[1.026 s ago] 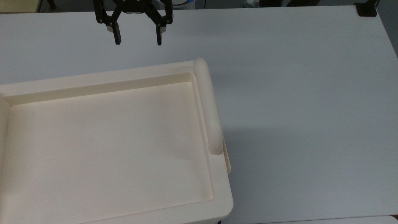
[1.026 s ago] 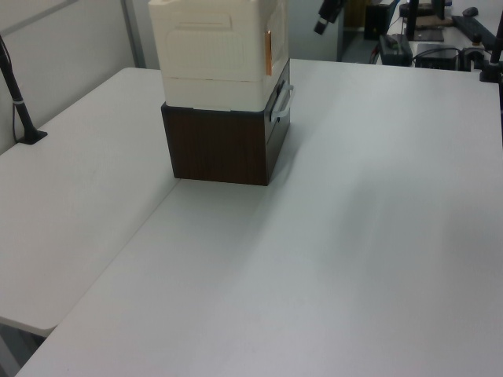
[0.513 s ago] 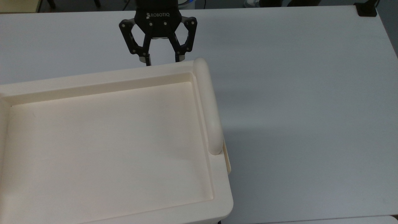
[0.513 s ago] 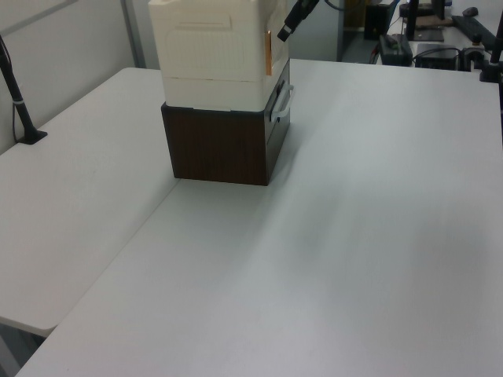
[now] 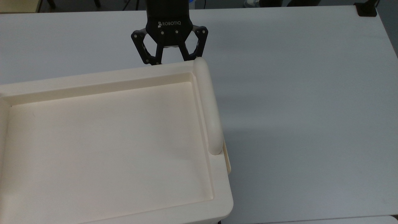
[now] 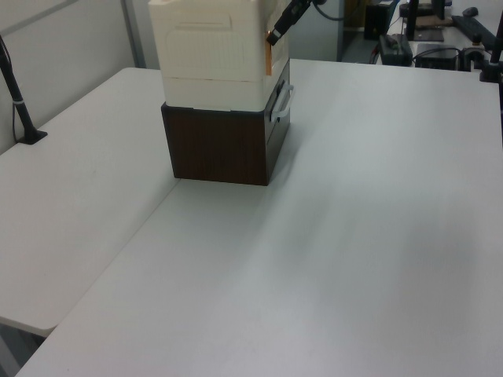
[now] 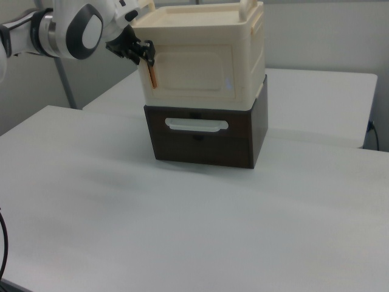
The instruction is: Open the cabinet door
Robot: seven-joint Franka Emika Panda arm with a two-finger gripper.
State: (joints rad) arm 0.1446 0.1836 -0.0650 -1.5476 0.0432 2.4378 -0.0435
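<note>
- The surface [image 7: 182, 231] carries a dark brown drawer unit [image 7: 243, 143], and the cabinet [image 5: 93, 77] is stacked on top of it.
- In the right view the cabinet door [image 7: 193, 68] fills the cabinet's front face. It looks flush and shut, so I judge that none of the opening has been done; the whole swing is left.
- My end effector [image 5: 173, 59] hangs at the cabinet's 12 o'clock edge in the top view, close to the corner where the rounded bar [image 5: 208, 105] begins. Its fingers are about half open, and their tips drop out of sight below the rim.
- In the right view the end effector sits at about 10 o'clock from the door's centre, right at the door's upper corner. It holds nothing that I can see.
- A thin orange strip [image 7: 153, 76] runs down that same door edge, just below the fingers. I can't tell whether they touch it. My guess is that it's the grip point, so next I'd close on it and pull.
</note>
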